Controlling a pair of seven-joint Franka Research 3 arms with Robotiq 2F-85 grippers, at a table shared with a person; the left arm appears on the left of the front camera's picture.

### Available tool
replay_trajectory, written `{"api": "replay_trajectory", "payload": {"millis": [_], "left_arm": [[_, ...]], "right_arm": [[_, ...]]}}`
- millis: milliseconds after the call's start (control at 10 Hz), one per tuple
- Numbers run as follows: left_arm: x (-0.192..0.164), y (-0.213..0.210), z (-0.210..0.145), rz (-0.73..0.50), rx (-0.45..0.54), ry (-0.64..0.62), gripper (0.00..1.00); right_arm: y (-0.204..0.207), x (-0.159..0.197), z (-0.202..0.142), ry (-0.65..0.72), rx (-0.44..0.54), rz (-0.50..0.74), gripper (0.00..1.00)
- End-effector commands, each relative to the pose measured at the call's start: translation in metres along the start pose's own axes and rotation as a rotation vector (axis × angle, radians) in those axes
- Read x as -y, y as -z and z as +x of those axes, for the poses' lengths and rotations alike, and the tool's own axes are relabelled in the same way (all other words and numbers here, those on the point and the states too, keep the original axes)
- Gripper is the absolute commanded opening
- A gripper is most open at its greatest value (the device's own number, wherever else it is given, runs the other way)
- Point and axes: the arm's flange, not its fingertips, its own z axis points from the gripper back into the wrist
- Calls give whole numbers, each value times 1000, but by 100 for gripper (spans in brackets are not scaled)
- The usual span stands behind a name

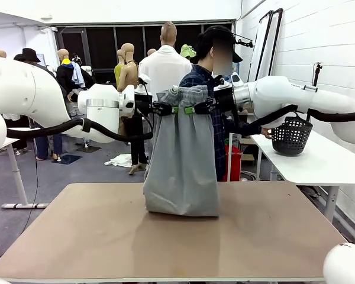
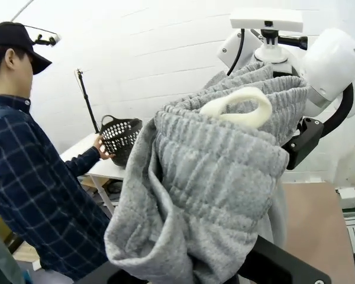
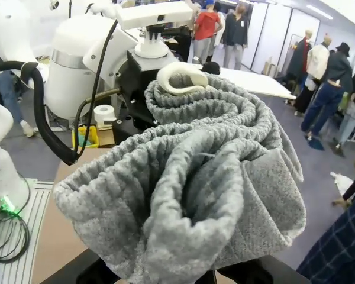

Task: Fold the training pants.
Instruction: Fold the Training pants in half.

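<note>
The light grey training pants [image 1: 182, 160] hang upright above the table, with their lower end resting on the tabletop. My left gripper [image 1: 173, 109] is shut on the left side of the gathered waistband. My right gripper [image 1: 191, 109] is shut on the waistband just beside it. In the left wrist view the bunched waistband [image 2: 213, 165] and a white drawstring loop [image 2: 239, 106] lie close in front, hiding the fingers. The right wrist view has the same ribbed waistband [image 3: 195, 177] folded up against the lens, with the drawstring [image 3: 180, 77] behind it.
The brown table [image 1: 77, 236] spreads out below the pants. A person in a dark checked shirt [image 2: 29, 177] stands behind the pants, one hand on a black mesh basket [image 1: 291, 136] on a white side table [image 1: 319, 160] at the right.
</note>
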Motion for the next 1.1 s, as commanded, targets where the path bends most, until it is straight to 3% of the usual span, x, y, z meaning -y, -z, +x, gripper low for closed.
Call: {"api": "replay_trajectory", "payload": {"millis": [0,100,600,1000], "left_arm": [[-4,4,8,15,39,11,0],[0,0,0,0,0,0,0],[0,0,0,0,0,0,0],[-17,0,3,49,11,24,0]], "right_arm": [[6,12,9,6,-6,-10,0],[0,0,0,0,0,0,0],[0,4,-1,4,-8,-2,0],[10,50,22,-61,-20,33,0]]}}
